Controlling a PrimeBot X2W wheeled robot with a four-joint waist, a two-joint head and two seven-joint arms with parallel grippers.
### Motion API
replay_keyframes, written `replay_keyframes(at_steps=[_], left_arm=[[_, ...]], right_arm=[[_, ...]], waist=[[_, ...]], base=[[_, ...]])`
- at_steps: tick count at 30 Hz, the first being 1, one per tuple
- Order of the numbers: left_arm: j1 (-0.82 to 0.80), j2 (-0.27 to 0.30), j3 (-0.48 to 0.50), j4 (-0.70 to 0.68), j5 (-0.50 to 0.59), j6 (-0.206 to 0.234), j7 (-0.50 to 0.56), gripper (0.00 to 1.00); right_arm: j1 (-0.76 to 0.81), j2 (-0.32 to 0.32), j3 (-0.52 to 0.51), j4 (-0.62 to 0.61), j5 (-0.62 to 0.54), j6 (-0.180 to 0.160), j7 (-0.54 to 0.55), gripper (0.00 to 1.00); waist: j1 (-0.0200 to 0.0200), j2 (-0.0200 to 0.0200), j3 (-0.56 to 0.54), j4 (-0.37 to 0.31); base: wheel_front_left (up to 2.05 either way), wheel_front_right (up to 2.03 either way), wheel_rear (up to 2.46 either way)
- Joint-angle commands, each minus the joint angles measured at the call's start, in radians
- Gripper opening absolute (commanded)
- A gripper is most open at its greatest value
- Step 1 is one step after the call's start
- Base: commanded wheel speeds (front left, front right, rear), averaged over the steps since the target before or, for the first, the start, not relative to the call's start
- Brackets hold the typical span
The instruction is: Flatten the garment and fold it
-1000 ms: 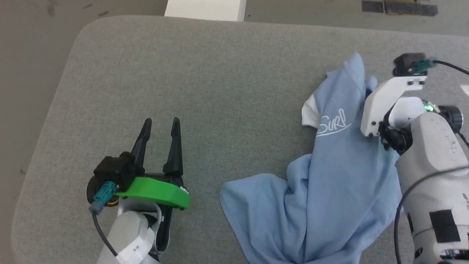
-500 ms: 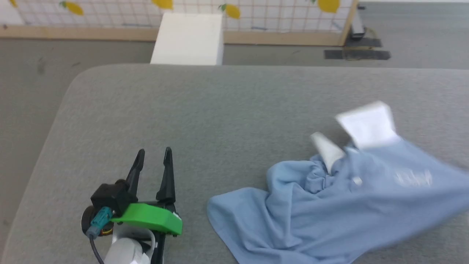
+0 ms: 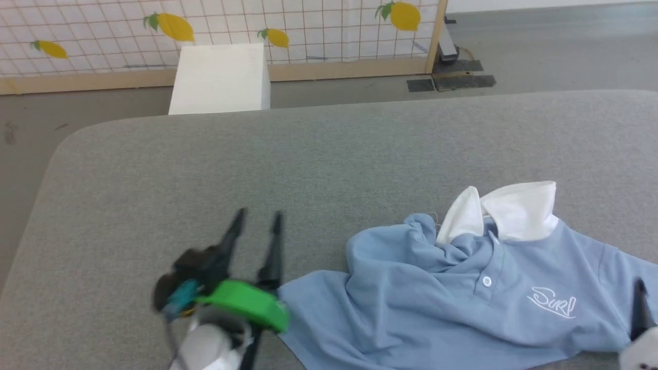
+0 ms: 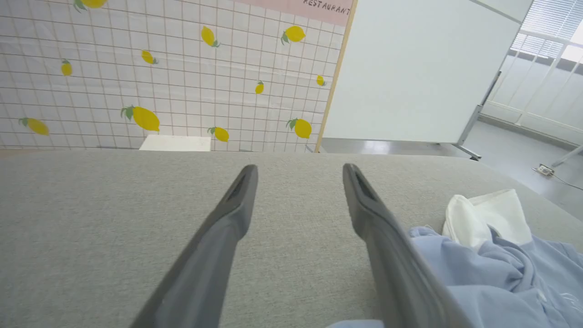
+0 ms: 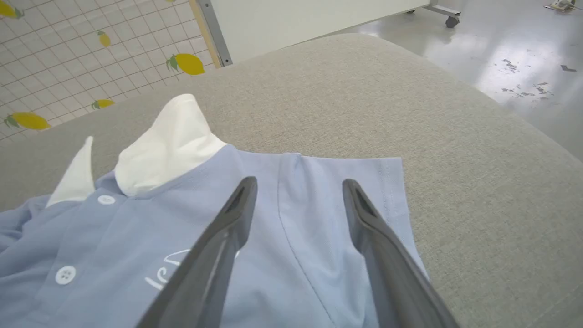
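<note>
The garment (image 3: 452, 303), a light blue polo shirt, lies front-up on the grey table (image 3: 257, 154) at the lower right, with its white collar (image 3: 514, 210) raised and its left part bunched. My left gripper (image 3: 258, 216) is open and blurred, just left of the shirt's edge. In the left wrist view the left gripper (image 4: 299, 167) has bare table between its fingers and the garment (image 4: 501, 273) to the right. My right gripper (image 5: 299, 181) stands open over the shirt's shoulder and sleeve (image 5: 387, 182), holding nothing. One of its dark fingers (image 3: 639, 308) shows at the head view's right edge.
A white box (image 3: 218, 77) stands on the floor beyond the table's far edge, before a lemon-patterned grid panel (image 3: 308, 20). A white board on wheels (image 4: 423, 68) stands further right. The table's rounded left corner (image 3: 56, 154) is at the far side.
The head camera has tilted up. The shirt, which hung bunched from my shut right gripper, now lies spread on the table, and the right gripper has let go and opened.
</note>
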Motion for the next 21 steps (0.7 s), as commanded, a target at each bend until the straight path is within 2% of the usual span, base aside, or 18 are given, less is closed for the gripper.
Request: replay_keyframes(at_steps=[1,6,8,10,12,15,19,21], left_arm=[[-0.058,-0.002,-0.041,0.022,-0.009,-0.011,0.006,1.0],[-0.232,-0.002,-0.213,0.128,-0.059,-0.025,0.11,1.0],[-0.302,-0.002,-0.286,0.187,-0.088,-0.028,0.185,1.0],[-0.396,-0.002,-0.389,0.273,-0.155,-0.033,0.32,1.0],[-0.446,-0.002,-0.444,0.327,-0.196,-0.034,0.423,1.0],[-0.51,-0.002,-0.512,0.397,-0.236,-0.023,0.58,1.0],[-0.566,-0.002,-0.568,0.463,-0.258,0.02,0.718,1.0],[-0.576,-0.002,-0.605,0.499,-0.285,0.017,0.824,1.0]], right_arm=[[0.009,0.002,0.038,-0.021,0.012,-0.001,-0.043,1.0],[0.018,0.002,0.155,-0.067,0.023,-0.001,-0.14,1.0],[0.013,0.002,0.194,-0.071,0.031,-0.001,-0.154,1.0],[-0.002,0.002,0.249,-0.069,0.047,-0.001,-0.161,1.0],[-0.015,0.002,0.275,-0.066,0.053,-0.001,-0.167,1.0],[-0.029,0.002,0.303,-0.059,0.065,-0.001,-0.175,1.0],[-0.039,0.002,0.336,-0.056,0.071,-0.001,-0.177,1.0],[-0.045,0.002,0.35,-0.054,0.077,-0.001,-0.178,1.0]], waist=[[0.0001,0.0,0.019,-0.014],[0.0001,0.0,0.058,-0.042],[0.0001,0.0,0.073,-0.055],[0.0001,0.0,0.094,-0.077],[0.0001,0.0,0.106,-0.091],[0.0001,0.0,0.121,-0.105],[0.0001,0.0,0.134,-0.113],[0.0001,0.0,0.137,-0.116]], base=[[0.0,0.0,0.0],[0.0,0.0,0.0],[0.0,0.0,0.0],[0.0,0.0,0.0],[0.0,0.0,0.0],[0.0,0.0,0.0],[0.0,0.0,0.0],[0.0,0.0,0.0]])
